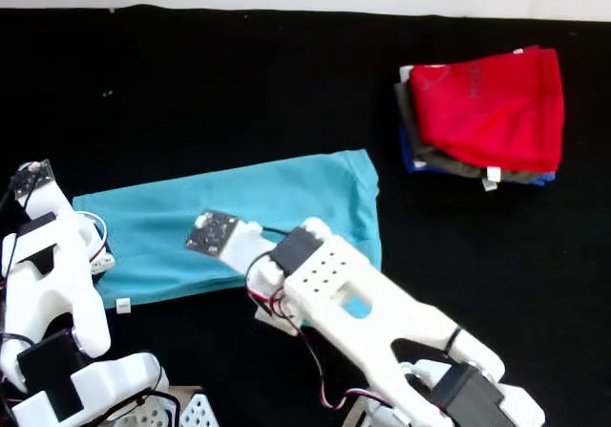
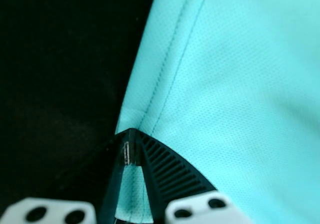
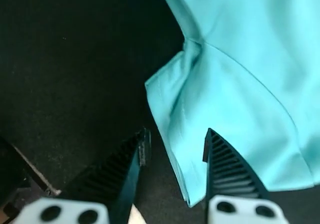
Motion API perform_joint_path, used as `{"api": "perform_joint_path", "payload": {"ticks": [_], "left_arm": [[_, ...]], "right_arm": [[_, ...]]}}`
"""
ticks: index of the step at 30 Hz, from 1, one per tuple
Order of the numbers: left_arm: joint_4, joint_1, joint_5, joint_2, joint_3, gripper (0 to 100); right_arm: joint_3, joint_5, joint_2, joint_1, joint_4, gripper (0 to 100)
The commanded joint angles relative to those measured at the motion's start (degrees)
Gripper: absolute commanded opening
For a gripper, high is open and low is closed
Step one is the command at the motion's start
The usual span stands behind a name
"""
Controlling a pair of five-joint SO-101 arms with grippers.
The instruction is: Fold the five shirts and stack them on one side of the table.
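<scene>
The bench (image 1: 239, 83) is covered with black cloth. A teal knit shirt (image 1: 286, 198) lies flat in a long strip from the centre toward 8 o'clock. The left arm's fingers (image 2: 165, 169) are closed on its stitched edge at 9 o'clock. The right arm's fingers (image 3: 225, 169) stand open across its near edge. A stack of folded shirts (image 1: 487, 121), red on top, rests at 2 o'clock.

Teal shirt (image 1: 286, 198) lies flat as a long folded strip mid-worktop (image 1: 191, 93); red shirt (image 1: 501, 107) tops the folded pile (image 1: 477, 171) far right.
</scene>
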Motion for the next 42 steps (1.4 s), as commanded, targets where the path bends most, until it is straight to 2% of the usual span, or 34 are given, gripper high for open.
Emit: {"api": "perform_joint_path", "payload": {"ticks": [1, 4, 8, 14, 17, 24, 29, 38, 42], "left_arm": [[-1.41, 0.13, -0.44, 0.04, 1.01, 1], [-1.41, 0.13, -0.44, 0.04, 1.01, 1], [-1.41, 0.13, -0.44, 0.04, 1.01, 1], [-1.41, 0.13, -0.44, 0.04, 1.01, 1], [-1.41, 0.13, -0.44, 0.04, 1.01, 1], [-1.41, 0.13, -0.44, 0.04, 1.01, 1], [-1.41, 0.13, -0.44, 0.04, 1.01, 1], [-1.41, 0.13, -0.44, 0.04, 1.01, 1], [-1.41, 0.13, -0.44, 0.04, 1.01, 1]], "right_arm": [[0.31, -0.53, 3.47, -0.66, -3.30, 18.0], [0.22, -0.35, 8.40, -0.04, -5.76, 18.0], [-1.98, -0.26, 11.74, 4.97, -8.22, 17.6], [-4.35, 4.22, 12.09, 12.09, -8.40, 0.9], [-5.93, 4.31, 11.91, 13.49, -7.25, 0.7], [-13.23, 4.31, 11.82, 12.62, 0.31, 0.5], [-17.10, 4.31, 9.01, 8.66, 6.81, 0.5], [-11.65, 4.13, 6.11, 3.38, 5.76, 1.0], [-10.15, 0.26, 7.08, 3.47, 5.93, 14.0]]}}
